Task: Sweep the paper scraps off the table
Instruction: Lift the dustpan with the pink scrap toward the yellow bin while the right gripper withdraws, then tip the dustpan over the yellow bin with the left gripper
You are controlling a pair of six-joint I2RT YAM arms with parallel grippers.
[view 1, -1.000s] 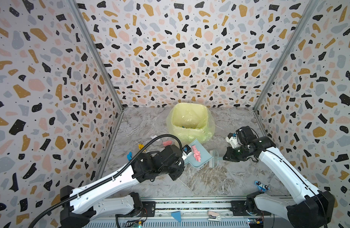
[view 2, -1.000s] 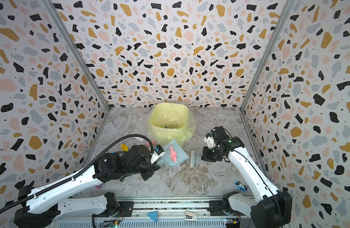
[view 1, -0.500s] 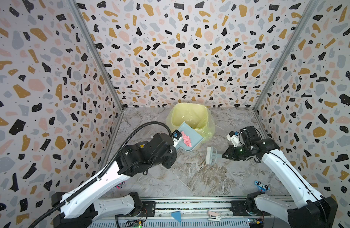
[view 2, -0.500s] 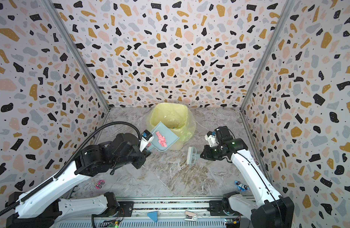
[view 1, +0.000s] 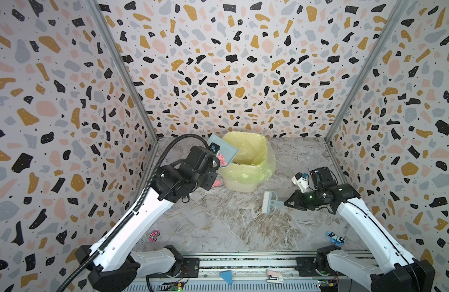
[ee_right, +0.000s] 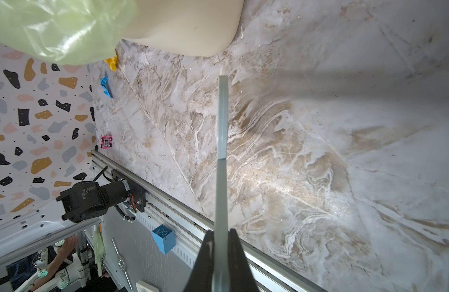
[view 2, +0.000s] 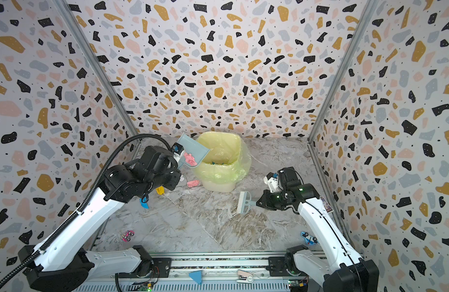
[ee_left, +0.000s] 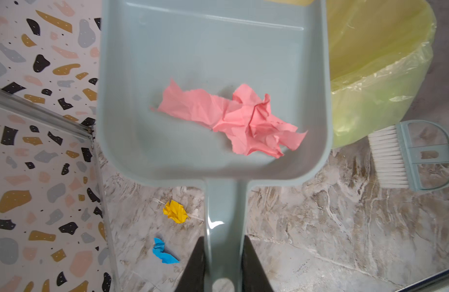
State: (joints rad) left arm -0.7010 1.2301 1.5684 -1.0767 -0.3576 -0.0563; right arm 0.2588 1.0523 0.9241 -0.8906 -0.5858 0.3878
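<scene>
Marble desk (view 1: 218, 227), terrazzo walls (view 1: 231, 63): left tool (ee_left: 223, 239) clamped on the dustpan (ee_left: 213, 50) by its handle, right tool (ee_right: 220, 231) closed tight on the brush (view 1: 269, 204).

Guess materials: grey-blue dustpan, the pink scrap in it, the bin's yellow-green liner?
The grey-blue scoop-shaped dustpan: likely moulded plastic, smooth semi-gloss; a highlight glints on its handle. The pink crumpled scrap: matte paper, with sharp creases and torn edges. The translucent yellow-green bin liner: probably thin plastic film, wrinkled and shiny.
</scene>
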